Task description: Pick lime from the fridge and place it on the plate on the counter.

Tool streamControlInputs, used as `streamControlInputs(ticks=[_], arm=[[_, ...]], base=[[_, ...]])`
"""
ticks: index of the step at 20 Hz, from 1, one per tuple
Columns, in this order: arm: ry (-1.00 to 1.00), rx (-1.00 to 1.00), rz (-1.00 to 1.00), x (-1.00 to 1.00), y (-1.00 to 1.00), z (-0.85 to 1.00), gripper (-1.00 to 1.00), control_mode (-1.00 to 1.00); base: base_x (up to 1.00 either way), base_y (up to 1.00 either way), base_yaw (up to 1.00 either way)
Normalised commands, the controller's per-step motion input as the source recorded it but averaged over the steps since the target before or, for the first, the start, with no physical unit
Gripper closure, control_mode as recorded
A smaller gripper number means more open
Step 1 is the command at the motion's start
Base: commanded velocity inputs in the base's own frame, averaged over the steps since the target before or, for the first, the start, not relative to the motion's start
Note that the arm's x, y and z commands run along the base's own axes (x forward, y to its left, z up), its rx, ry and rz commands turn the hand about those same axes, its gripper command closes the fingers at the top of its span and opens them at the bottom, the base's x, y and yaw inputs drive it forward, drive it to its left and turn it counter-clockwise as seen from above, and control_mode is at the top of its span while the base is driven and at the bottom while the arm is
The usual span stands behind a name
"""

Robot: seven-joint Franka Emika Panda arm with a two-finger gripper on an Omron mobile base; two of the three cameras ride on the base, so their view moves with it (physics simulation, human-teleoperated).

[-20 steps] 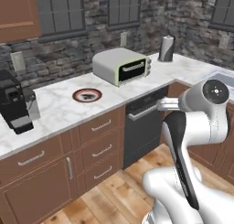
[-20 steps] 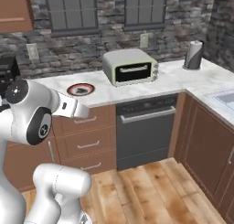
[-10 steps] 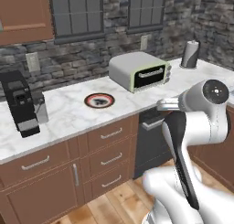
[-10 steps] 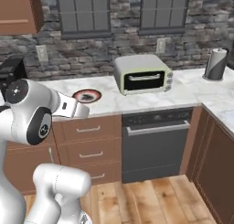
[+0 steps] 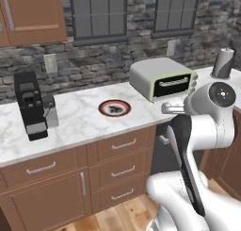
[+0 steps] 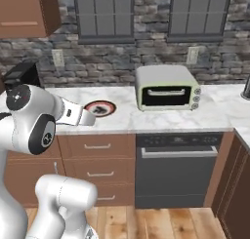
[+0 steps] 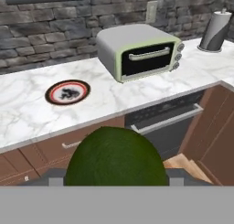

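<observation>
The dark green lime [image 7: 116,157] sits at the bottom of the hand view, with my gripper [image 7: 116,178] shut on it. Its fingers are mostly hidden behind the fruit. In the base views the gripper [image 5: 165,107] [image 6: 91,118] hangs at the counter's front edge, short of the plate. The plate [image 5: 114,107] [image 6: 99,108] [image 7: 67,92], red-rimmed with a dark motif, lies flat on the white marble counter [image 5: 84,126] [image 6: 161,120] [image 7: 27,113]. The fridge is out of view.
A toaster oven [image 5: 162,78] [image 6: 166,87] [image 7: 137,51] stands right of the plate and a black coffee machine [image 5: 30,105] [image 6: 22,74] left of it. A paper towel roll [image 5: 223,62] [image 7: 215,31] stands far right. Below are drawers and a dark dishwasher [image 6: 178,169].
The whole picture has shifted, so the base has driven. The counter, plate and toaster oven now sit further right and closer. The arm holds the same pose with the lime.
</observation>
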Motion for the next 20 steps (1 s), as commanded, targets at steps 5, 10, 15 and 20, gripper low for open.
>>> streamControlInputs(ticks=[5,10,15,20], arm=[[0.0,0.0,0.0,0.0,0.0,0.0,1.0,1.0],[0.0,0.0,0.0,0.0,0.0,0.0,1.0,1.0],[0.0,0.0,0.0,0.0,0.0,0.0,1.0,1.0],[0.0,0.0,0.0,0.0,0.0,0.0,1.0,1.0]], base=[[0.4,-0.42,0.32],[0.4,-0.43,0.31],[0.43,-0.45,0.3],[0.37,-0.46,0.26]])
